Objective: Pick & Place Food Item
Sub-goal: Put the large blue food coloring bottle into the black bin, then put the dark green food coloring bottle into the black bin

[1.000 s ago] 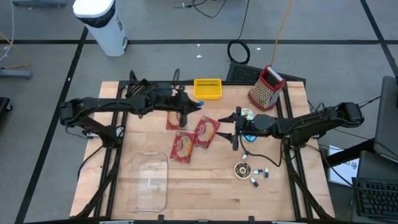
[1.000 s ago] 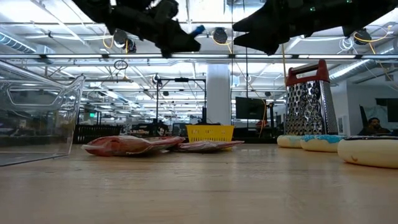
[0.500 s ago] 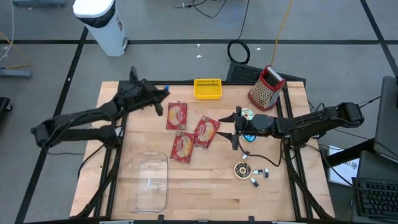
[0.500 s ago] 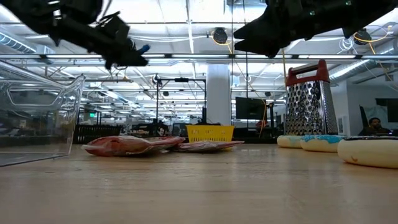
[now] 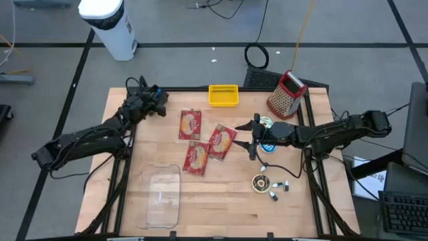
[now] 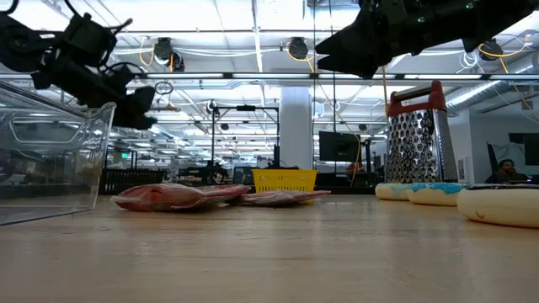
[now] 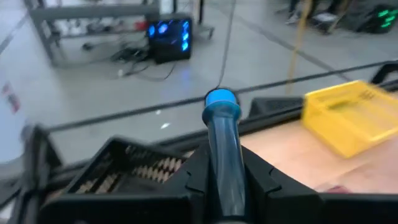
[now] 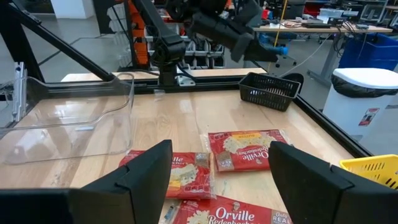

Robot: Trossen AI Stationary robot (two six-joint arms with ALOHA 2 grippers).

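Observation:
Three red popcorn packets point(image 5: 190, 124) point(image 5: 223, 142) point(image 5: 195, 159) lie flat on the wooden table's middle. My left gripper point(image 5: 155, 99) hangs over the far left corner, away from them, shut on a blue stick point(image 7: 221, 124). My right gripper point(image 5: 253, 140) hovers open just right of the packets, facing them; in its wrist view the packets point(image 8: 245, 149) lie beyond its spread fingers point(image 8: 143, 177). My left gripper pinches the blue stick's shaft point(image 7: 222, 177) between its two fingers. The stick lies along the fingers, and its rounded end point(image 7: 221, 101) juts out past the fingertips. The fingers point nearly level toward the table's far right. The stick is clear of the table.
A clear plastic tub point(image 5: 162, 197) stands near the front left. At the far edge are a yellow basket point(image 5: 223, 94) and a metal grater point(image 5: 286, 94). A black basket point(image 8: 268, 90) sits in the far left corner. Small round items point(image 5: 261, 182) lie at the front right.
My left gripper has drawn back from above the packets toward the table's far left corner, sinking and rolling as it went, with the blue stick still between its fingers. The packets have not moved.

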